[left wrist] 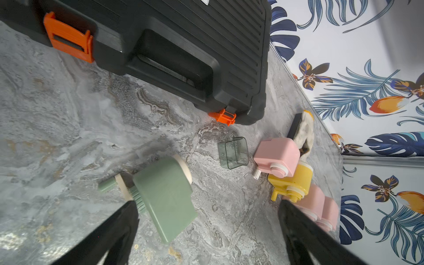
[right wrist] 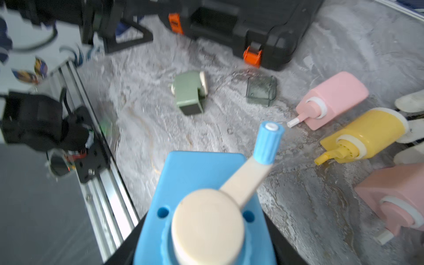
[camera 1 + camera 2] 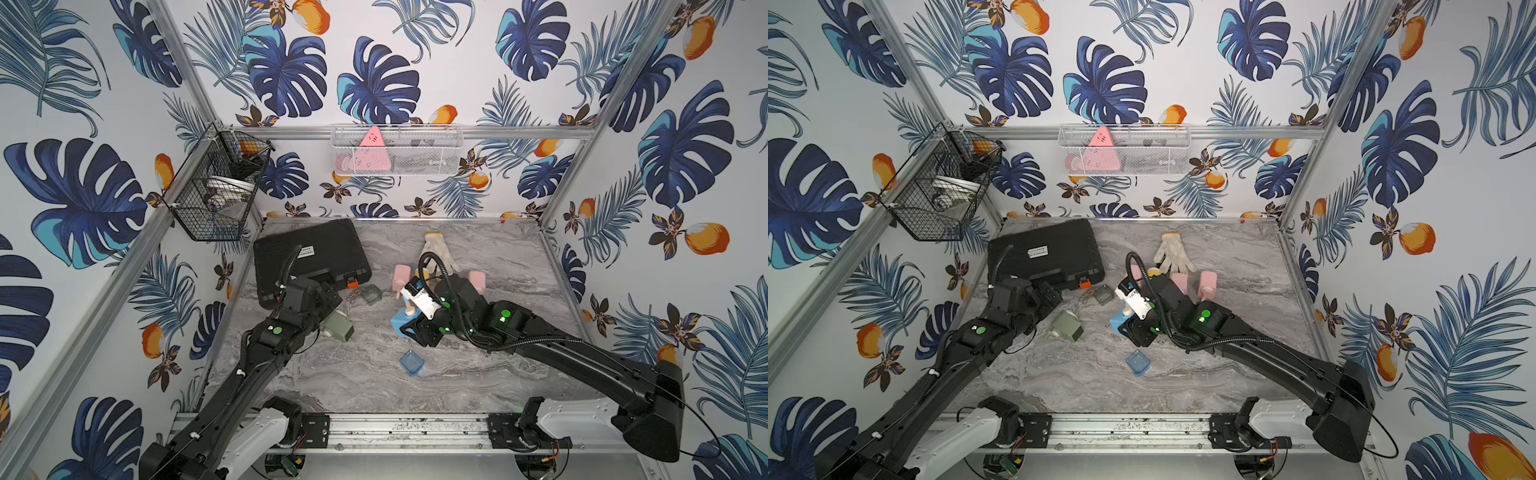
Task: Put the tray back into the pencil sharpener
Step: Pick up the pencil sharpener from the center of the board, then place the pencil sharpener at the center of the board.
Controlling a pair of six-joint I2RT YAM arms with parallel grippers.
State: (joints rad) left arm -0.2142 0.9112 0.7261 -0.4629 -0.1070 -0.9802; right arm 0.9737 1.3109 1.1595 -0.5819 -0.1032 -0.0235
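Right tool (image 2: 205,245) was clamped on the blue sharpener (image 2: 197,169), one black finger on each side of the body, about half open. The cream crank with its blue knob (image 2: 267,144) pointed up toward the wrist camera. It looked lifted a bit off the counter (image 3: 498,353), though I couldn't say for sure.

Left tool (image 1: 208,205) was spread wide with nothing in it. The green sharpener (image 1: 165,197) lay on its side just beside one finger (image 1: 119,227); couldn't tell if they touched. In the right wrist view its tray slot showed as a dark empty hole.

Now the trays. The blue tray (image 3: 411,362) sat alone on the counter, closer to the front rail than the right tool and clearly apart from the blue sharpener. The smoky tray (image 3: 370,294) was out too, sitting near the orange latch of the black case (image 3: 311,257), between the two arms.

Past the right tool was a little pile: pink sharpeners (image 1: 277,158), a yellow sharpener (image 1: 298,181) tucked against them, and a white glove (image 3: 1173,251) further back toward the wall.
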